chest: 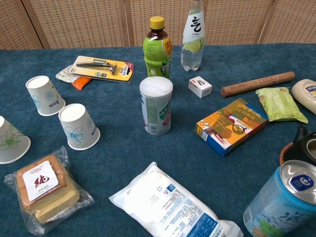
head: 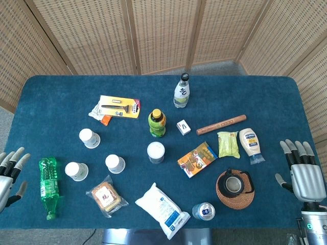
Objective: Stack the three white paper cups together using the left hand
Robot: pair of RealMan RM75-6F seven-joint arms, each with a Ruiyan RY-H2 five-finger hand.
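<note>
Three white paper cups (head: pixel 89 138) (head: pixel 76 171) (head: pixel 115 164) stand upside down, apart, on the blue table (head: pixel 265 92) (left side). Left hand (head: pixel 11 171) empty, fingers spread, at table edge; right hand (head: pixel 301 171) likewise.

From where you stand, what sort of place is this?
Probably an indoor robot test setup, not a home: a blue cloth-covered table strewn with unrelated groceries, such as three paper cups and a green bottle, fenced by woven screens.

Blue-covered table (head: pixel 61 97) with three separate upside-down paper cups (head: pixel 90 138), bottles, snacks, can (head: pixel 203 211).
</note>
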